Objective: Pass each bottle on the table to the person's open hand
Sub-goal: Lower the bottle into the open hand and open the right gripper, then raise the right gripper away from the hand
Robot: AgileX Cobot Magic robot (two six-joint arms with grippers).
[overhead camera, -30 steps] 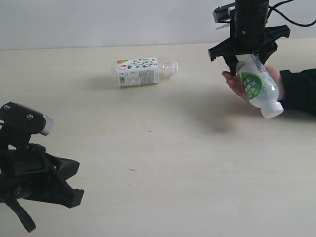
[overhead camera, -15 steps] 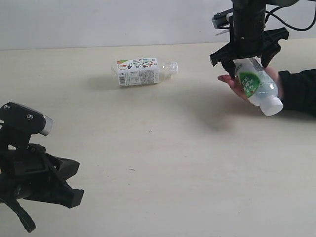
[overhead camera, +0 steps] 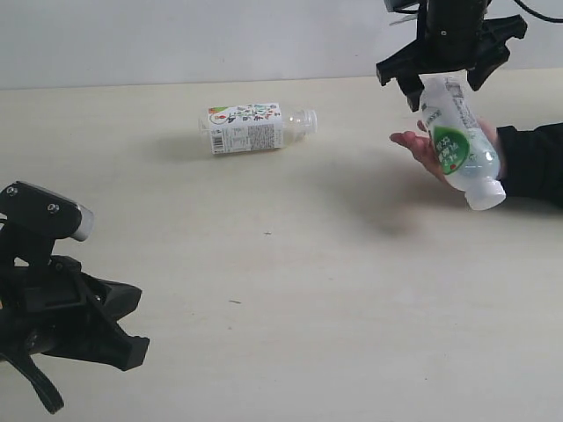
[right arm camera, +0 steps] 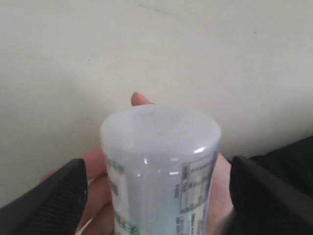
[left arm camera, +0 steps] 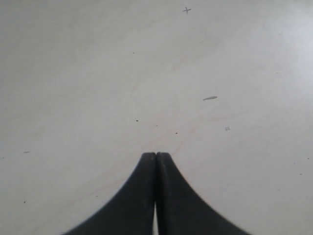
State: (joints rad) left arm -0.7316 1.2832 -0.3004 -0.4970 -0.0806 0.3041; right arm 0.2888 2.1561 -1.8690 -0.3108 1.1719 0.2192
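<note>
Exterior view: right gripper (overhead camera: 444,81) spread wide over the bottle (overhead camera: 456,141) resting in the hand (overhead camera: 413,143); left gripper (left arm camera: 156,156) pinched closed.

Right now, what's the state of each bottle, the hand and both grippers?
Clear plastic bottle, green-white label, white cap: tilted cap-down, resting in the bare hand.
Bare hand: open, palm up.
Second clear white-green-labelled bottle: on its side on the beige table.
Black right gripper: open, astride the first bottle's base.
Black left gripper: shut, empty.
</note>
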